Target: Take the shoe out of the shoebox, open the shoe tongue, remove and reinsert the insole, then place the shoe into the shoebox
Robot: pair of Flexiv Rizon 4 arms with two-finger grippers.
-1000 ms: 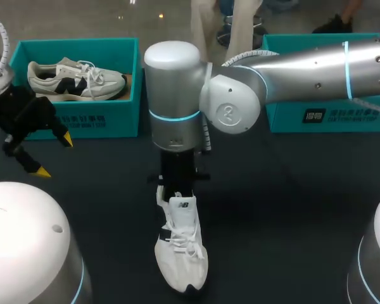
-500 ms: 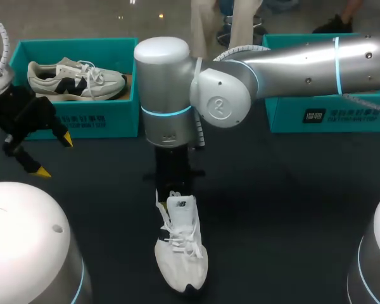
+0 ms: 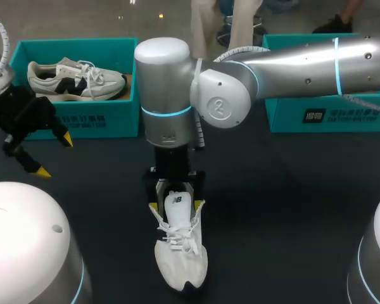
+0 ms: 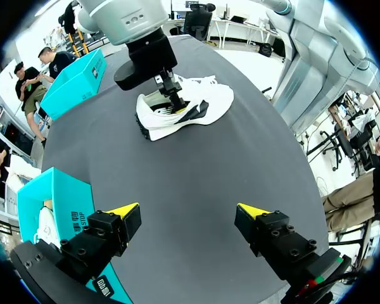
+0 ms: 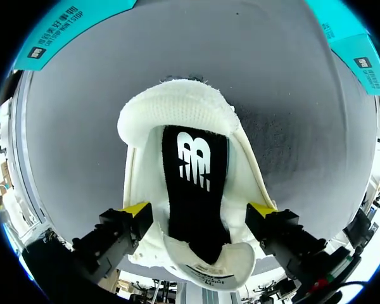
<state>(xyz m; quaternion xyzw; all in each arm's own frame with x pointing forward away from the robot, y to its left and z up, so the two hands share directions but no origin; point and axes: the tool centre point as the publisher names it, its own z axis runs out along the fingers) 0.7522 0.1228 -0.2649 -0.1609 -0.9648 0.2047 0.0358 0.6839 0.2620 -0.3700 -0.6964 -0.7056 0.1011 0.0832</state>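
head: high rear | right wrist: close above | all share shoe (image 3: 180, 253)

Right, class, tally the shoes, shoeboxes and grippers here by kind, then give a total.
Shoes: 2, a white shoe and a grey shoe
Shoeboxes: 2, the left box and the right box
Grippers: 2, the left gripper and the right gripper
Total: 6

Right arm (image 3: 171, 95) directly above shoe (image 3: 180, 259)
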